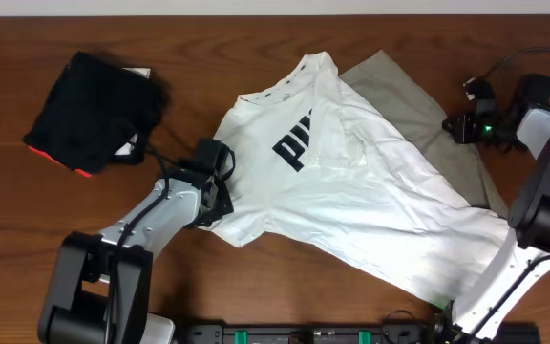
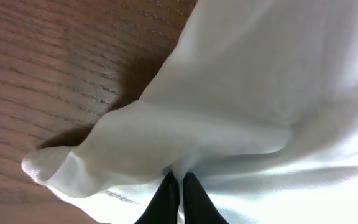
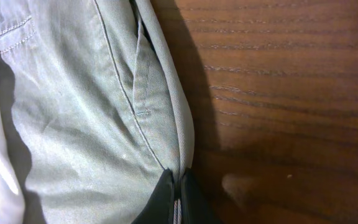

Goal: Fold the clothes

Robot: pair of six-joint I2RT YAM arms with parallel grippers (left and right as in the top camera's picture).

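The left gripper (image 2: pixel 180 179) is pinching the near edge of the shirt (image 1: pixel 370 201), likely readying to lift it for a fold. The shirt is lying spread diagonally across the counter (image 1: pixel 256 38), covering grey trousers (image 3: pixel 73 93). Farther right, the right gripper (image 3: pixel 179 177) is sitting pressed together at the trousers' seam, hold uncertain.

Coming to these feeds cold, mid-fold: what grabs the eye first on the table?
The big white T-shirt sprawls crumpled and diagonal across the middle, its black chest lettering half hidden by a fold. The left gripper is pinched shut on its left edge. At upper right, grey-green trousers poke out from under it, with the right gripper shut on their side edge. A black folded garment sits apart at upper left.
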